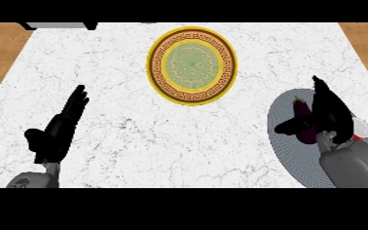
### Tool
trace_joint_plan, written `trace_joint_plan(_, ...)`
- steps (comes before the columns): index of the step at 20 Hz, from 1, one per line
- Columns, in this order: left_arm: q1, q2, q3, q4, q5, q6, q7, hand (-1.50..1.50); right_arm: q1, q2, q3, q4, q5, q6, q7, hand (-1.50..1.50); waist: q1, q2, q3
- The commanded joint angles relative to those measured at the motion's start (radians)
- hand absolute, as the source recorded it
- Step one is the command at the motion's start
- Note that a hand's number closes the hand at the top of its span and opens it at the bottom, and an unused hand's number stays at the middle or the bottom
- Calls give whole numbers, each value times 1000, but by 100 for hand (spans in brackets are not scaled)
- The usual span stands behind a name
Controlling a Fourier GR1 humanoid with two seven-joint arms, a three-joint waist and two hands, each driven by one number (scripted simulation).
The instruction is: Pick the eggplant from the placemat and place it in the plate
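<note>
A dark purple eggplant (pixel 303 111) lies on a grey placemat (pixel 284 143) at the counter's right edge. My right hand (pixel 332 118) is right beside it, on its right side. The fingers stretch straight toward the far side and the thumb reaches left across the eggplant's middle, hiding that part. The hand is open and not curled round the eggplant. A round plate (pixel 155 66) with a yellow rim, a brown patterned band and a green centre sits at the far middle of the counter, with nothing on it. My left hand (pixel 57 131) rests open at the lower left.
The white marble counter (pixel 122 78) spans the view between the plate and the placemat. A dark object (pixel 59 25) shows at the far left edge. Wooden floor (pixel 10 44) lies beyond the counter's left and right sides.
</note>
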Motion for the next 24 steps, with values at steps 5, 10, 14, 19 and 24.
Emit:
trace_joint_plan(5, 30, -5, 5, -11, -19, -33, -17, 0, 45, -27, -36, 53, -29, 154, 79, -150, 7, 3, 1)
trace_joint_plan(10, -4, -21, 37, -6, -26, -47, 10, 0, -32, 43, -89, 133, -27, 196, 55, -150, 9, 3, 1)
trace_joint_plan(14, -31, -63, 43, 24, -61, -13, 25, 0, 72, 58, -93, 109, 8, 175, 10, -150, 0, 2, 1)
trace_joint_plan(19, 3, -60, 59, 28, -75, -56, -30, 0, 21, 100, -103, 269, 76, 191, -26, -150, 6, 3, 1)
trace_joint_plan(24, 38, -69, 84, -89, -86, -68, 57, 0, 8, 138, -171, 299, 124, 211, -44, -150, 7, 2, 2)
